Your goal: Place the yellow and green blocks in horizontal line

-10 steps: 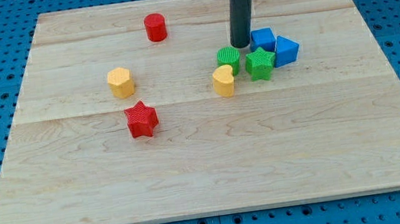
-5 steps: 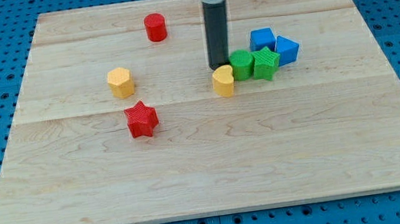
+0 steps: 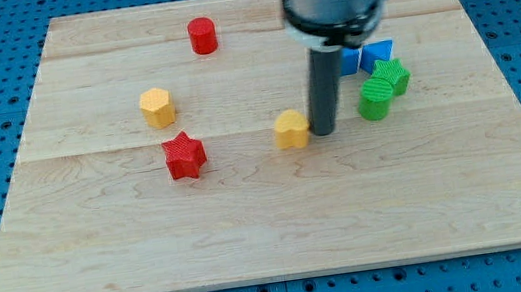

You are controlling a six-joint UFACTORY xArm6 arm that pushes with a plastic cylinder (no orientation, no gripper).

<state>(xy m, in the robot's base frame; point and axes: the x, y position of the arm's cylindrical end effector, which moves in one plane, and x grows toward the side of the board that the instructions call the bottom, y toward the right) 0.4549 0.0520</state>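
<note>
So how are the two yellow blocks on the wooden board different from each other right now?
The yellow hexagonal block stands alone toward the view's left, with only the red star block nearby; the other yellow block sits near the middle, right beside my tip, on the tip's left side in the view. The hexagonal one shows flat facets; the other's shape is harder to make out. Both are small, yellow and on the board.

my tip [image 3: 322, 134] right of yellow block [image 3: 291, 129]

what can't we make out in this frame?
Camera view:
- Blue blocks: the cube is partly hidden behind the rod; the triangle is in plain view.
- My tip stands right of the yellow block; whether they touch cannot be told.
- Green star: partly covered by the green cylinder.
</note>
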